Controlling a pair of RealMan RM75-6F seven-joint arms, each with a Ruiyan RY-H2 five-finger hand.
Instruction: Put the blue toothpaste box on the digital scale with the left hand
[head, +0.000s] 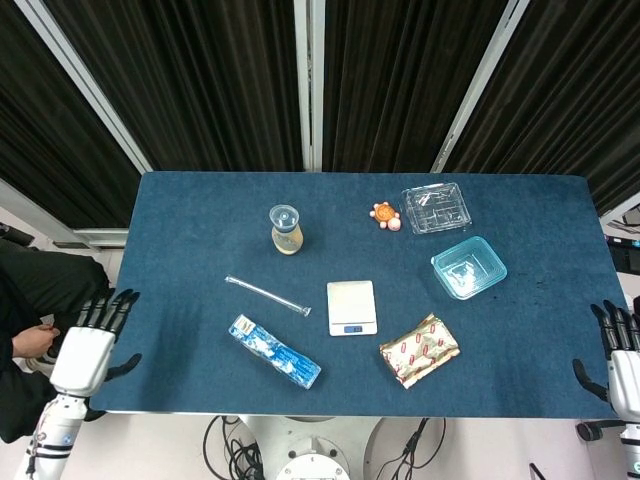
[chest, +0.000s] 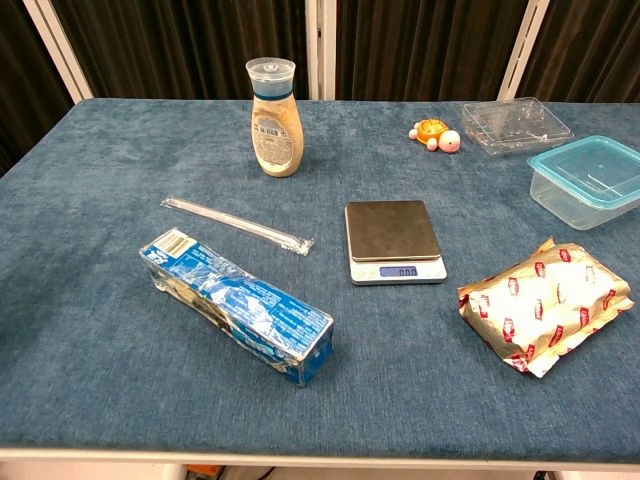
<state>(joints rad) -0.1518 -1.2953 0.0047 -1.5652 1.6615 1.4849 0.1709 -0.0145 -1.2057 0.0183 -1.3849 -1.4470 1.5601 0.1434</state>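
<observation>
The blue toothpaste box (head: 274, 351) (chest: 238, 304) lies flat and slanted on the blue table, left of and nearer the front than the digital scale (head: 351, 307) (chest: 393, 241). The scale's steel plate is bare. In the head view my left hand (head: 89, 343) hovers at the table's front left corner, fingers spread and holding nothing, well left of the box. Over the table's front right corner my right hand (head: 621, 362) is open and empty too. The chest view shows neither hand.
A sauce bottle (head: 285, 229) stands behind the box, with a clear rod (head: 267, 296) lying between them. A foil snack pack (head: 419, 350) sits right of the scale. A teal container (head: 468, 267), a clear tray (head: 436, 207) and an orange turtle toy (head: 385, 215) occupy the back right.
</observation>
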